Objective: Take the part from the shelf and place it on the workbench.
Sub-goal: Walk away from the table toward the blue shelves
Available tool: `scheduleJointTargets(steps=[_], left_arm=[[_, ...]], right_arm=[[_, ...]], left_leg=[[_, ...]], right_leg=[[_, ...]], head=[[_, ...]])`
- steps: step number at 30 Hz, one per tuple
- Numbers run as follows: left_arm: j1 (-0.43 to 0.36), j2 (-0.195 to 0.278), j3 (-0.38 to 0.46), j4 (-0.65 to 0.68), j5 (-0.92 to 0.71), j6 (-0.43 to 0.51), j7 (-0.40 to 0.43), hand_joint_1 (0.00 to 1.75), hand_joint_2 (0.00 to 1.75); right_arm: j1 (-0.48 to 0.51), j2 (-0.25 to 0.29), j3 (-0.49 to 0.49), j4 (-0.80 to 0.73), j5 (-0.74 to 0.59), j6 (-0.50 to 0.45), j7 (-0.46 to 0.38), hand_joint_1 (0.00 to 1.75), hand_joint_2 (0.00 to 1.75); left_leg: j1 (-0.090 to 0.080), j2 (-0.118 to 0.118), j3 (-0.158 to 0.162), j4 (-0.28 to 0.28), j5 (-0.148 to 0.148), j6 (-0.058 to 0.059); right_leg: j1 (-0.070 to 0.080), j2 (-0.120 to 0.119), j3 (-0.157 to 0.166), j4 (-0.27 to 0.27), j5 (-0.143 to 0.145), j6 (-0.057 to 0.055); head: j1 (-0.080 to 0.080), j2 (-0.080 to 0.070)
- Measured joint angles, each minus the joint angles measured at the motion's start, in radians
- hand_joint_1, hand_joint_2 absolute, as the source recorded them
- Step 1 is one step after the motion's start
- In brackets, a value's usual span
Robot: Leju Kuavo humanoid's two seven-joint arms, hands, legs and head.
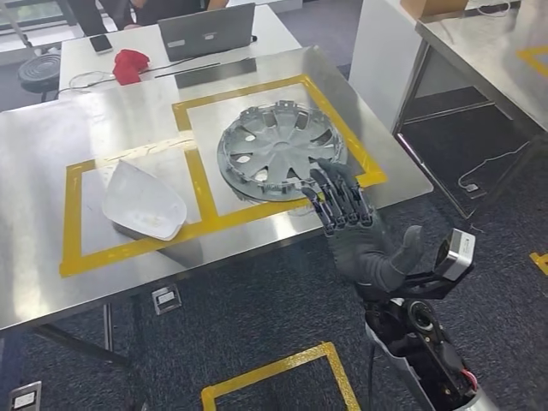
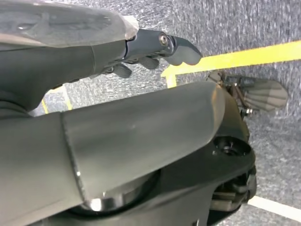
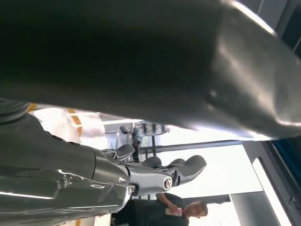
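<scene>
A grey wheel cover lies flat on the steel workbench, inside the right-hand yellow-taped square. My right hand reaches in from the near edge, its fingers stretched out flat with their tips over the cover's near rim and the thumb held apart. In the right wrist view the right hand has straight fingers with nothing between them. My left hand hangs over the carpeted floor, fingers loosely apart and holding nothing.
A white curved part lies in the left taped square. Behind the bench, a white table carries a laptop, a red cloth and a phone. Another steel table stands at the right. A person stands beyond.
</scene>
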Motion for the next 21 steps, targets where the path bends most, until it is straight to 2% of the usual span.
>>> scheduleJointTargets(steps=[1,2,3,5,6,7,8,9,10,11,12,13,14,16,17,18,20,21], left_arm=[[0.0,0.0,0.0,0.0,0.0,0.0,0.0,0.0,0.0],[0.0,0.0,0.0,0.0,0.0,0.001,0.0,0.0,0.0],[0.001,0.0,0.0,0.0,0.001,0.001,0.0,0.0,0.0],[0.003,-0.001,0.0,0.0,0.001,0.002,0.0,0.0,0.0],[0.003,-0.001,0.0,0.0,0.001,0.002,0.0,0.0,0.0],[0.003,-0.001,0.0,0.0,0.001,0.002,0.0,0.0,0.0],[0.002,-0.001,0.0,0.0,0.001,0.002,0.0,0.0,0.0],[0.002,-0.001,0.0,0.0,0.001,0.002,0.0,0.0,0.0],[0.001,0.001,0.0,0.0,0.001,0.002,0.001,0.0,0.0],[0.001,0.002,0.001,0.0,0.0,0.002,0.001,0.0,0.0],[0.0,0.004,0.001,0.0,0.0,0.002,0.001,0.0,0.0],[0.0,0.005,0.001,0.0,0.0,0.002,0.001,0.0,0.0],[-0.001,0.005,0.001,0.0,-0.001,0.002,0.0,0.0,0.0],[-0.001,0.001,0.002,0.0,-0.001,0.003,-0.001,0.0,0.0],[-0.001,0.0,0.002,-0.001,-0.001,0.003,-0.001,0.0,0.0],[0.0,-0.001,0.003,-0.001,-0.001,0.003,-0.002,0.0,0.0],[0.003,0.0,0.004,-0.001,-0.001,0.003,-0.003,0.0,0.0],[0.005,0.0,0.004,-0.001,-0.001,0.003,-0.004,0.0,0.0]], right_arm=[[0.001,-0.001,-0.003,-0.002,0.0,0.0,0.0,0.0,0.0],[0.002,-0.002,-0.005,-0.004,0.0,0.0,0.0,0.0,0.0],[0.002,-0.002,-0.007,-0.006,0.0,0.0,0.0,0.0,0.0],[0.003,-0.002,-0.009,-0.008,0.0,0.0,0.001,0.0,0.0],[0.004,-0.002,-0.009,-0.009,0.0,0.0,0.001,0.0,0.0],[0.005,-0.003,-0.01,-0.01,0.0,0.0,0.001,0.0,0.0],[0.005,-0.003,-0.01,-0.01,0.0,-0.001,0.001,0.0,0.0],[0.006,-0.003,-0.011,-0.011,0.0,-0.002,0.0,0.0,0.0],[0.007,-0.003,-0.012,-0.012,0.0,-0.005,0.0,0.0,0.0],[0.008,-0.003,-0.015,-0.013,0.0,-0.008,-0.002,0.0,0.0],[0.01,-0.004,-0.019,-0.016,0.0,-0.011,-0.004,0.0,0.0],[0.013,-0.006,-0.024,-0.018,0.0,-0.014,-0.006,0.0,0.0],[0.017,-0.008,-0.031,-0.021,0.0,-0.017,-0.008,0.0,0.0],[0.027,-0.018,-0.047,-0.027,-0.002,-0.021,-0.011,0.0,0.0],[0.031,-0.023,-0.056,-0.03,-0.003,-0.022,-0.012,0.0,0.0],[0.033,-0.028,-0.064,-0.033,-0.006,-0.023,-0.013,0.0,0.0],[0.038,-0.036,-0.078,-0.037,-0.009,-0.028,-0.014,0.0,0.0],[0.042,-0.039,-0.084,-0.038,-0.011,-0.03,-0.014,0.0,0.0]], left_leg=[[0.002,-0.006,-0.006,0.009,-0.012,-0.007],[0.003,-0.019,-0.018,0.034,-0.041,-0.013],[0.005,-0.036,-0.035,0.082,-0.089,-0.018],[0.006,-0.062,-0.071,0.217,-0.19,-0.025],[0.006,-0.066,-0.08,0.273,-0.215,-0.025],[0.006,-0.068,-0.074,0.3,-0.215,-0.023],[0.005,-0.07,-0.051,0.292,-0.197,-0.019],[0.004,-0.076,-0.009,0.243,-0.169,-0.013],[0.002,-0.09,0.045,0.168,-0.145,-0.003],[0.0,-0.106,0.099,0.086,-0.135,0.006],[-0.002,-0.12,0.139,0.022,-0.132,0.013],[-0.004,-0.128,0.161,-0.016,-0.136,0.018],[-0.007,-0.126,0.167,-0.032,-0.138,0.021],[-0.003,-0.108,0.161,-0.039,-0.125,0.03],[0.0,-0.098,0.157,-0.043,-0.117,0.036],[0.003,-0.087,0.151,-0.046,-0.108,0.04],[0.003,-0.066,0.134,-0.046,-0.095,0.044],[0.003,-0.054,0.126,-0.044,-0.09,0.043]], right_leg=[[-0.001,0.006,-0.011,-0.001,0.01,-0.01],[-0.003,0.012,-0.024,-0.004,0.021,-0.019],[-0.005,0.018,-0.038,-0.006,0.034,-0.025],[-0.004,0.033,-0.066,-0.005,0.057,-0.031],[-0.004,0.042,-0.079,-0.005,0.069,-0.031],[-0.003,0.051,-0.091,-0.004,0.08,-0.03],[-0.002,0.061,-0.102,-0.004,0.092,-0.028],[-0.001,0.072,-0.113,-0.003,0.103,-0.026],[-0.002,0.082,-0.123,-0.003,0.114,-0.024],[0.0,0.091,-0.132,-0.002,0.123,-0.02],[0.0,0.098,-0.138,-0.003,0.132,-0.016],[0.0,0.103,-0.142,-0.004,0.139,-0.01],[0.0,0.11,-0.145,-0.006,0.146,-0.003],[0.0,0.113,-0.152,-0.003,0.151,0.008],[0.0,0.101,-0.163,0.018,0.134,0.014],[0.0,0.083,-0.182,0.062,0.101,0.019],[-0.005,0.049,-0.235,0.206,0.01,0.032],[-0.009,0.042,-0.253,0.271,-0.022,0.038]], head=[[-0.001,0.0],[-0.001,0.0],[-0.002,0.0],[-0.004,0.0],[-0.004,0.0],[-0.004,0.0],[-0.005,0.0],[-0.005,0.0],[-0.005,0.0],[-0.005,0.0],[-0.005,0.0],[-0.005,0.0],[-0.005,0.0],[-0.004,0.0],[-0.003,0.0],[-0.001,0.0],[0.002,0.0],[0.002,0.0]])
